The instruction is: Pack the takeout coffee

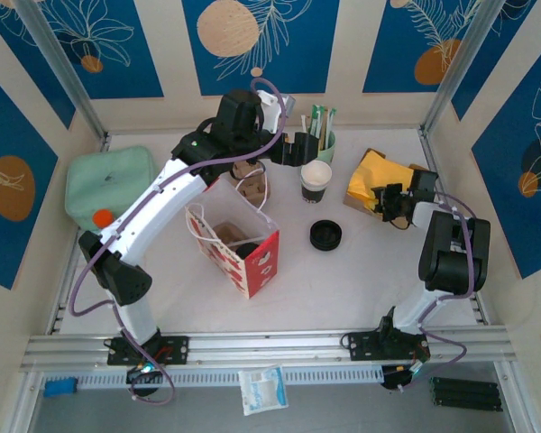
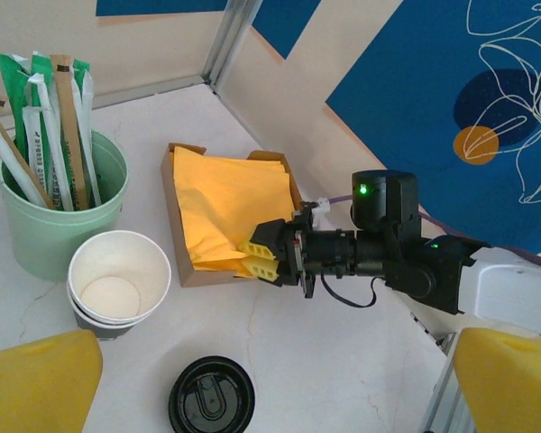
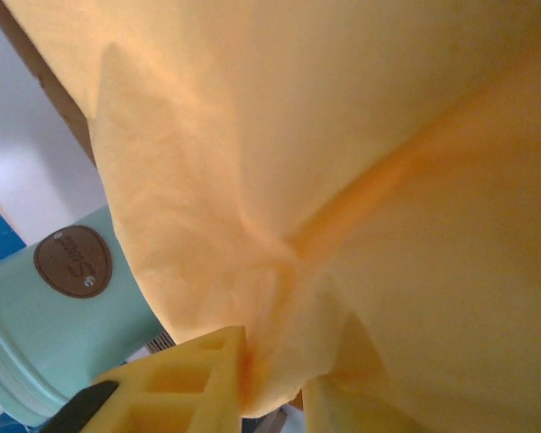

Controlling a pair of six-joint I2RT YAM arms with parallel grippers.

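White paper with a dark band round its lower half, the takeout coffee point(image 1: 316, 179) stood upright on the table point(image 1: 370, 271), somewhat toward the far edge and right of centre. Its long axis was vertical and its open mouth pointed straight up, with no cover on it; the left wrist view looked down into its pale inside. Just beyond it, toward the far edge, stood the green cup of sticks point(image 1: 324, 144), close beside it. The black lid point(image 1: 325, 234) lay flat on the near side of the cup, apart from it.

The left gripper point(image 1: 298, 149) hung over the far middle of the table beside the green cup, its jaws spread wide and holding nothing. The right gripper point(image 2: 269, 257) was clenched on a fold of the yellow napkins point(image 2: 239, 203), which lay in a cardboard tray point(image 2: 173, 221) toward the far right corner. A red-and-white gift bag point(image 1: 239, 244) stood open near the table's centre, left of the lid.
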